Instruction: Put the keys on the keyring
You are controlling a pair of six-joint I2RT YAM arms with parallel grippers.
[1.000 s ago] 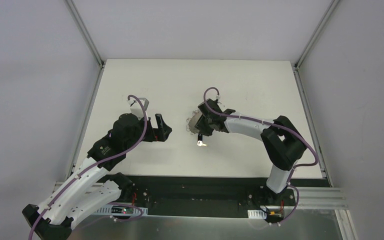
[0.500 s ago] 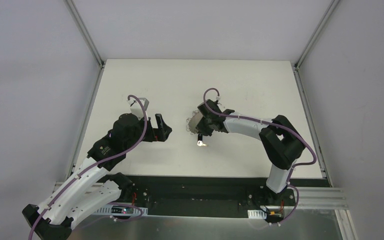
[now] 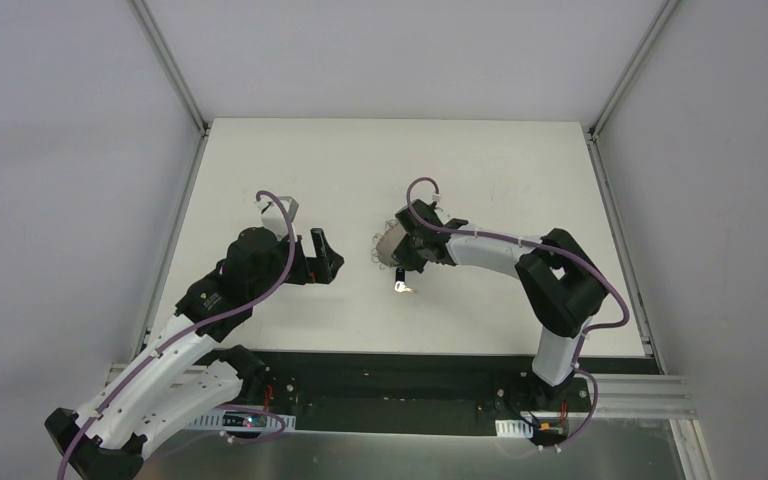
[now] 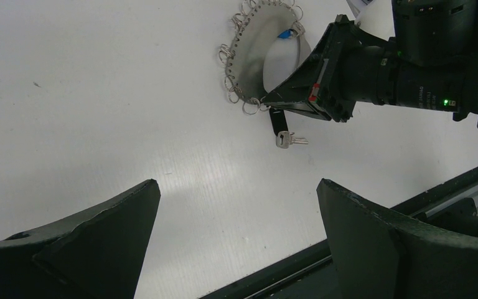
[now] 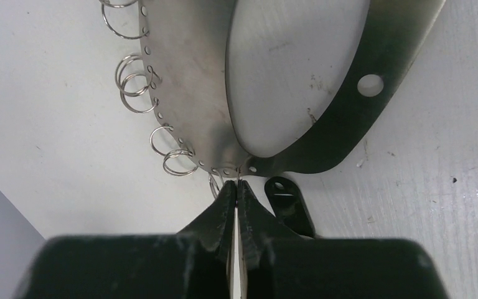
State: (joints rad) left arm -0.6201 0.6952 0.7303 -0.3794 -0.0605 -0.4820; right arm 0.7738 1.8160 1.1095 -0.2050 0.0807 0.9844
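At closed right end effector (image 5: 236, 189) tips, keyring (image 5: 193, 93) edge, black-headed key (image 5: 289, 204) beside

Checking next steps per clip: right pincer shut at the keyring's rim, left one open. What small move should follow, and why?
Probably ease the left pincer toward the black-headed key. It lies loose on the table beside the right pincer, which is shut at the rim of the keyring, so that arm looks occupied; the left is open and empty.
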